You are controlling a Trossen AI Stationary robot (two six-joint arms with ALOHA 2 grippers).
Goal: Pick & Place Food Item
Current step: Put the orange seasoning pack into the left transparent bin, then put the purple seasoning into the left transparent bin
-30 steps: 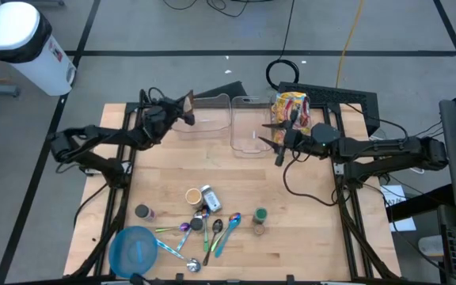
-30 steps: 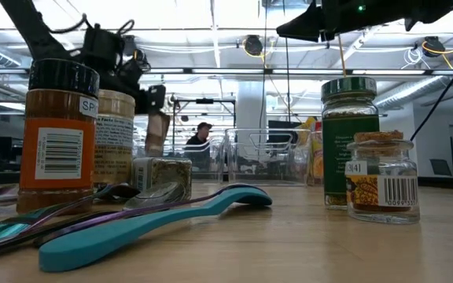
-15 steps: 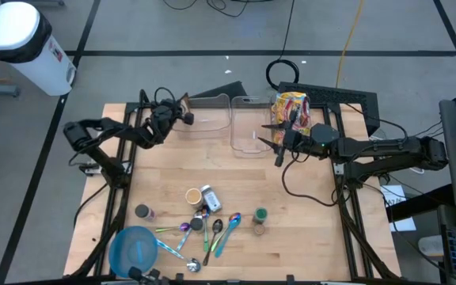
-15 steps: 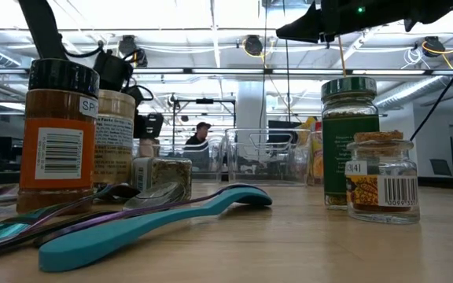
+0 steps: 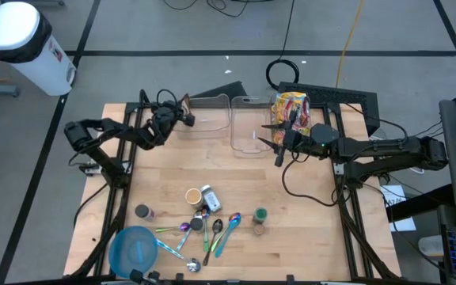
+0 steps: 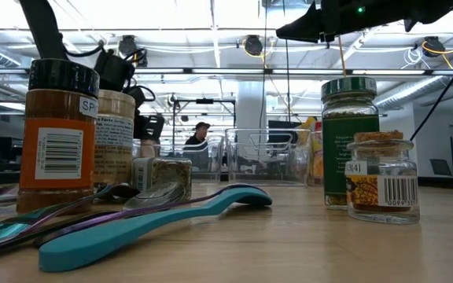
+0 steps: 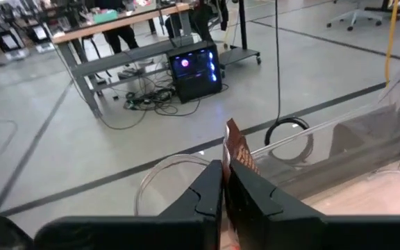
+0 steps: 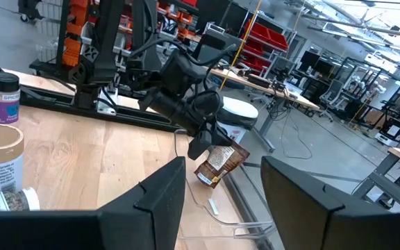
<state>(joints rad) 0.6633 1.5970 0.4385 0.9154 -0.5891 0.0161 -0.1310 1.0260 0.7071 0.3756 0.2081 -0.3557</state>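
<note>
Lowered since earlier, left end effector pinches a thin, glossy brown packet.

A brown snack packet with a pale label, clear bins, a blue bowl, a teal spoon and an orange-labelled, black-capped spice jar on a light wooden desk.

- The table is pale wood, smooth with a visible grain.
- Two bins at the far edge are clear, glossy plastic.
- A snack packet is brown, shiny foil-like film.
- Spice jars near the front are clear glass or plastic with paper labels.
- The teal spoon looks matt plastic; others look shiny metal.
- Both arms are dark and matt.
</note>
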